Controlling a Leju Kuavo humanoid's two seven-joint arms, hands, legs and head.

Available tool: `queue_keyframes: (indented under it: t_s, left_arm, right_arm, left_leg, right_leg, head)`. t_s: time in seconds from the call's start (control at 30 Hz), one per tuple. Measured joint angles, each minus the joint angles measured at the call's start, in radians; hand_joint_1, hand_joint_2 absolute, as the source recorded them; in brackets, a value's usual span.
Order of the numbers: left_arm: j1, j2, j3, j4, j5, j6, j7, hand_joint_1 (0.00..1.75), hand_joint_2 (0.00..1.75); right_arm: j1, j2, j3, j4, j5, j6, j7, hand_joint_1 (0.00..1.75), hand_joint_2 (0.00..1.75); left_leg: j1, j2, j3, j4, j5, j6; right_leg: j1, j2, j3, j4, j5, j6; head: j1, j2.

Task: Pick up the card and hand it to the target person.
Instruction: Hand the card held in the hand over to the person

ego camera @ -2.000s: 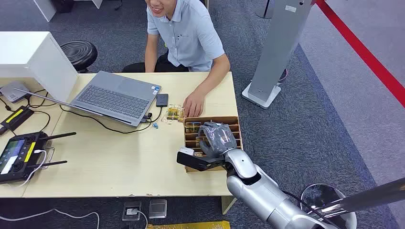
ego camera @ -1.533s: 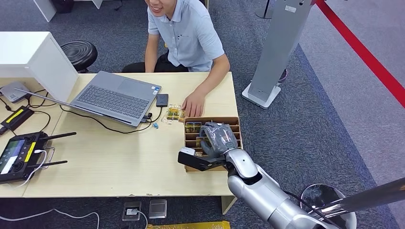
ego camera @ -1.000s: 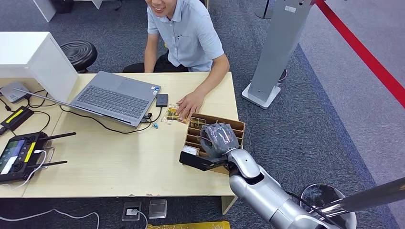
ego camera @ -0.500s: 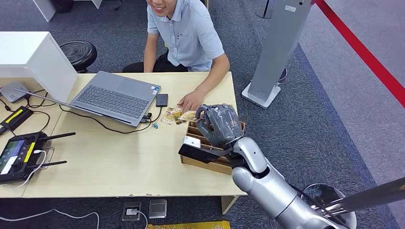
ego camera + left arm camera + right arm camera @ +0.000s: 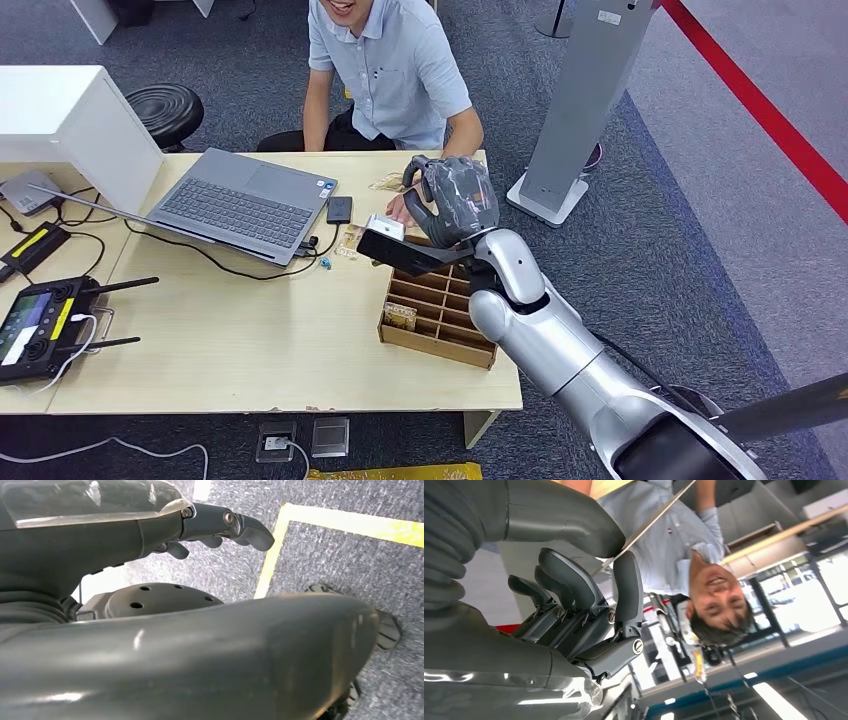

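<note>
Right hand lifted toward the seated person

The grey right hand (image 5: 452, 197), upper centre, pinches a thin tan card (image 5: 391, 182) (edge-on in the wrist view); below it sits the wooden divided box (image 5: 436, 322); the person in a blue shirt (image 5: 392, 70) faces it.

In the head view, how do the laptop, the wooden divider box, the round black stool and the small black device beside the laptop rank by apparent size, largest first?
1. laptop
2. wooden divider box, partly hidden by the right arm
3. black stool, farther away and partly hidden, so its rank against the box is unsure
4. small black device
</note>
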Motion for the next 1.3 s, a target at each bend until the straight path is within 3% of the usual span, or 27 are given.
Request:
queue_keyframes:
  t_s: [0.4,0.73,0.77,0.87,0.9,1.3]
  left_arm:
    - [-0.002,-0.021,-0.054,0.0,-0.004,0.025,0.043,0.0,0.0]
    - [-0.003,-0.054,-0.071,0.001,-0.004,0.04,0.067,0.0,0.0]
    - [-0.003,-0.057,-0.071,0.001,-0.004,0.04,0.066,0.0,0.0]
    - [-0.003,-0.063,-0.073,0.003,-0.006,0.041,0.065,0.0,0.0]
    - [-0.003,-0.064,-0.074,0.004,-0.008,0.041,0.065,0.0,0.0]
    - [-0.004,-0.077,-0.074,0.014,-0.035,0.042,0.063,0.0,0.0]
  right_arm:
    - [-0.088,0.082,0.0,0.266,0.047,0.009,0.144,1.75,1.75]
    - [-0.113,0.121,-0.002,0.357,0.075,0.008,0.143,1.73,1.75]
    - [-0.116,0.124,-0.002,0.362,0.075,0.008,0.136,1.51,1.75]
    - [-0.125,0.134,-0.002,0.379,0.078,0.006,0.125,0.21,1.75]
    - [-0.129,0.137,-0.002,0.385,0.079,0.007,0.121,0.0,1.75]
    - [-0.135,0.159,-0.002,0.412,0.012,0.115,-0.022,0.0,1.75]
  left_leg:
    - [0.0,0.0,-0.001,0.0,0.0,0.0]
    - [0.0,0.0,-0.001,0.0,0.0,0.0]
    - [0.0,0.0,-0.001,0.0,0.0,0.0]
    - [0.0,0.0,-0.001,0.0,0.0,0.0]
    - [0.0,0.0,-0.001,0.0,0.0,0.0]
    - [0.0,0.0,-0.001,0.0,0.0,0.0]
  right_leg:
    - [0.0,0.0,-0.001,0.0,0.0,0.0]
    - [0.0,0.0,-0.001,0.0,0.0,0.0]
    - [0.0,0.0,-0.001,0.0,0.0,0.0]
    - [0.0,0.0,-0.001,0.0,0.0,0.0]
    - [0.0,0.0,-0.001,0.0,0.0,0.0]
    - [0.0,0.0,-0.001,0.0,0.0,0.0]
  head:
    - [0.0,0.0]
    - [0.0,0.0]
    - [0.0,0.0]
    - [0.0,0.0]
    - [0.0,0.0]
    - [0.0,0.0]
